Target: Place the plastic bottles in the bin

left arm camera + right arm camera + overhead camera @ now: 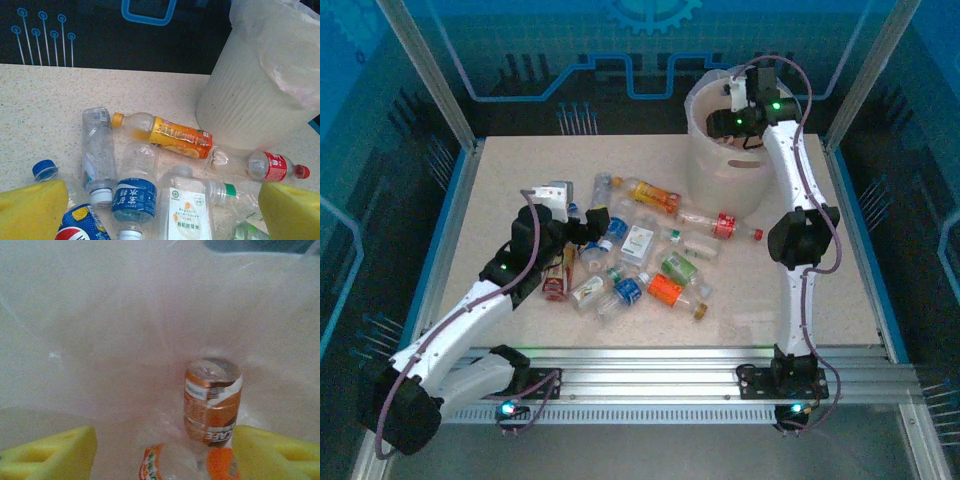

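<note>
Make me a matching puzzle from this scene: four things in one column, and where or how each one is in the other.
Things:
1. yellow-cap bottle
2. red-cap bottle
3. brown bottle
4. left gripper

Places or states:
A. inside the bin
B. lying by the bin's foot
C. open, above the heap of bottles
D. orange label, lying at the heap's far edge

Pairs: 1-D, 2-B, 3-A, 4-C
</note>
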`<state>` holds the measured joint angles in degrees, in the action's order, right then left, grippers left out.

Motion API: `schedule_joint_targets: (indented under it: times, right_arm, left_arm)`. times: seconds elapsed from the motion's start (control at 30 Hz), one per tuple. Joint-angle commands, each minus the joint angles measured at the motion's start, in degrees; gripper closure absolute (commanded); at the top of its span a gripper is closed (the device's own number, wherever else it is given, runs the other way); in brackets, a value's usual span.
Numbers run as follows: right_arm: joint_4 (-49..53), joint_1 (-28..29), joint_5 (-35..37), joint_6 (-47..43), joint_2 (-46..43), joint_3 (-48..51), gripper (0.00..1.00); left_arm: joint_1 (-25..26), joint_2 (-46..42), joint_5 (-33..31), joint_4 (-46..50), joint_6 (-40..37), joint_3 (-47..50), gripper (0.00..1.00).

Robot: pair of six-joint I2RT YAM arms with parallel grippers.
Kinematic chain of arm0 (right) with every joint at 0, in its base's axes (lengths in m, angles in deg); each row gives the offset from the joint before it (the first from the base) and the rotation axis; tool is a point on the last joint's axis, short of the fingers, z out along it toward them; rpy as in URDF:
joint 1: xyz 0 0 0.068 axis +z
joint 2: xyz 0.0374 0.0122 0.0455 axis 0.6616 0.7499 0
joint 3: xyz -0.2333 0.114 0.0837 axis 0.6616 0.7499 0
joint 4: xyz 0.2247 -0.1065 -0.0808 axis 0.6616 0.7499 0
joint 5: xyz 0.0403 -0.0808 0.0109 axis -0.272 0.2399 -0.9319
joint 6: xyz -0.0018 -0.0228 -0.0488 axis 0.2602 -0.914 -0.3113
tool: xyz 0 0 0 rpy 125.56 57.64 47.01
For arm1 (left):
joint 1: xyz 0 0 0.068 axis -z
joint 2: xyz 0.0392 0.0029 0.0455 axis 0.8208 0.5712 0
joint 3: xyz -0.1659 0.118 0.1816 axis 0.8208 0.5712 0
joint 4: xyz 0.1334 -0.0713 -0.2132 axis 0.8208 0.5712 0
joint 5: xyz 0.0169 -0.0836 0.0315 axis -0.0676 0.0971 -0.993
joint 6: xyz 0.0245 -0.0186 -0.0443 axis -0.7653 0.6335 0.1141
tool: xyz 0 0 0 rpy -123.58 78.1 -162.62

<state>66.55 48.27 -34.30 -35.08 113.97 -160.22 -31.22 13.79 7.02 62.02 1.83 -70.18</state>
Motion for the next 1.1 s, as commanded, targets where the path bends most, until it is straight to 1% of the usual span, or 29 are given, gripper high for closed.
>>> schedule_joint_targets:
  times: [0.0, 0.17, 0.23, 0.27, 0.3, 0.4, 0.53, 0.77, 0.9, 1.07]
  right_arm:
    - [1.49, 0.77, 1.97, -0.53, -0.31, -1.73, 0.22]
    - [1.44, 1.1, 4.28, -0.57, -1.96, -1.73, 0.15]
    - [1.53, 1.53, 5.55, -0.85, -2.93, -1.38, 0.08]
    - [1.58, 1.78, 6.3, -1.06, -3.35, -1.21, 0.01]
    - [1.71, 2.09, 7.25, -1.19, -3.93, -0.9, 0.0]
    - [1.41, 3.09, 9.23, -1.63, -6.05, 0.62, 0.0]
    - [0.43, 4.85, 11.49, -1.39, -10.4, 5.12, 0.0]
    - [-3.16, 7.33, 16.05, 1.44, -21.61, 18.73, 0.0]
    - [-5.26, 8.29, 18.45, 3.42, -29.14, 27.34, 0.0]
    - [-8.13, 8.94, 21.28, 5.57, -37.18, 35.64, 0.0]
  left_arm:
    - [-0.09, -0.34, -1.51, 1.45, 0.24, -1.33, 0.01]
    - [-0.2, -0.64, -1.85, 1.94, -0.07, -1.36, 0.01]
    - [-0.13, -0.61, -1.94, 1.95, -0.15, -1.39, 0.01]
    - [-0.13, -0.65, -1.93, 1.95, -0.12, -1.34, 0.01]
    - [-0.13, -0.65, -1.86, 2.01, -0.15, -1.34, 0.01]
    - [-0.29, -0.63, -2.16, 2.41, -0.16, -1.31, 0.01]
    - [-0.39, -0.74, -3.31, 4.77, -0.75, -1.61, 0.01]
    - [-2.97, 0.51, -4.3, 16.2, -1.45, -4.19, 0.01]
    - [-5.39, 0.93, -4.52, 22.84, 0.19, -4.25, 0.01]
    - [-7.13, 0.21, -3.59, 26.39, 3.04, -2.24, 0.01]
